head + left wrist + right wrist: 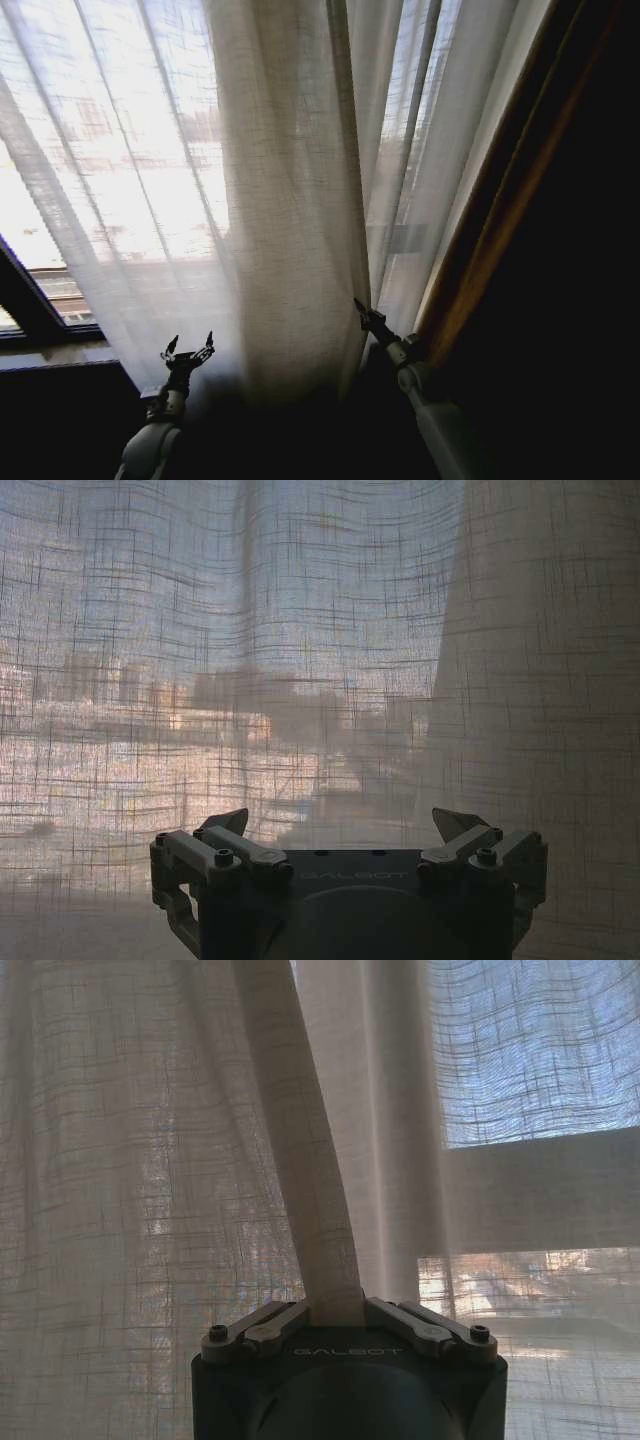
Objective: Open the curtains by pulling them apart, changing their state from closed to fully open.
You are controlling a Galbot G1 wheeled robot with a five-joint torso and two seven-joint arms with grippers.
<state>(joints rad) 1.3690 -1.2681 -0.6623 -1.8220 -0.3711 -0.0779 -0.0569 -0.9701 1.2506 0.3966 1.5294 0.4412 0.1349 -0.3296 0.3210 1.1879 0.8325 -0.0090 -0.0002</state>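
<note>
The curtains (290, 200) hang as sheer white fabric over the bright window, with a thick cream fold bunched in the middle. My right gripper (362, 311) reaches up to the right edge of that fold. In the right wrist view it (336, 1308) is shut on a narrow strip of curtain (310, 1180) that rises from between its fingers. My left gripper (189, 350) sits low at the left, in front of the spread panel. It (340, 828) is open with nothing between its fingers, and the curtain weave (300, 630) hangs close ahead of it.
A dark window frame bar (28, 290) and the sill (55, 354) show at the lower left, below the fabric. A brown heavy drape (500, 200) runs diagonally at the right, with dark wall beyond it. A window crossbar (540, 1190) shows through the fabric.
</note>
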